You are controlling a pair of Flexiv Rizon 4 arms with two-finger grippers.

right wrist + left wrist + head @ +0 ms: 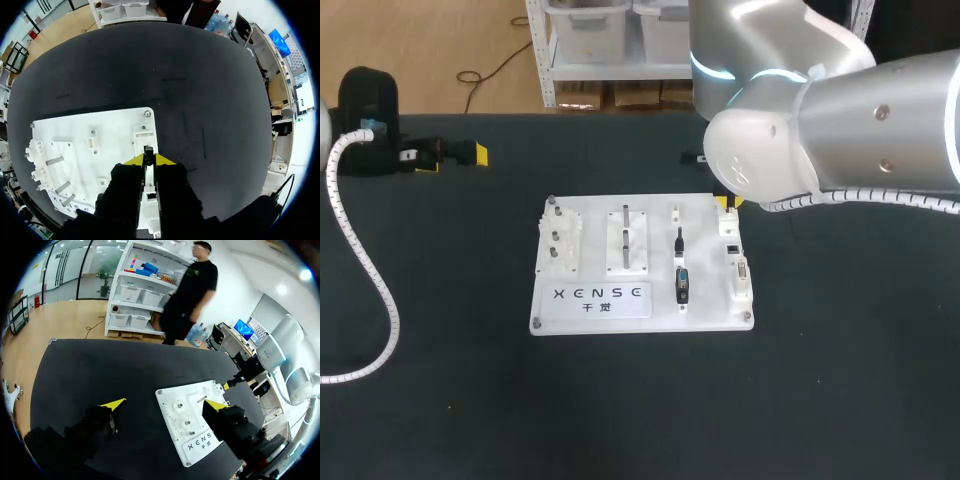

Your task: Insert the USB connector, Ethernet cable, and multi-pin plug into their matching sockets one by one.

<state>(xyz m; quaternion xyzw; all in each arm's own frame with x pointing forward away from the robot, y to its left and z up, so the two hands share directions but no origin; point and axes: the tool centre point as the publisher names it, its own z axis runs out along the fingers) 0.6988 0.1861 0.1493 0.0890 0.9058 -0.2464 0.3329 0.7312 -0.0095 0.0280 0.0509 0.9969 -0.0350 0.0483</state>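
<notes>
Yellow fingertips of the right gripper (149, 160) are standing close together, clamping a small dark plug (148, 150) from two sides. The plug is pointing at a raised socket block (144, 134) near the back right corner of the white board (100, 125); whether it is touching the block cannot be told.

Handling judgement: the plug is looking light, rigid and smooth. Grip is best taken on its flat side faces, clear of the contact end. Any tilt is likely to jam it at the socket mouth.

The left gripper (164, 404) is hanging with its fingers wide apart, holding nothing, well apart from the board. A dark connector (682, 285) is lying in the board's middle row.

The right arm (860, 120) is covering most of its own gripper in the head view. Which of the three plugs is being held is too small to tell.
</notes>
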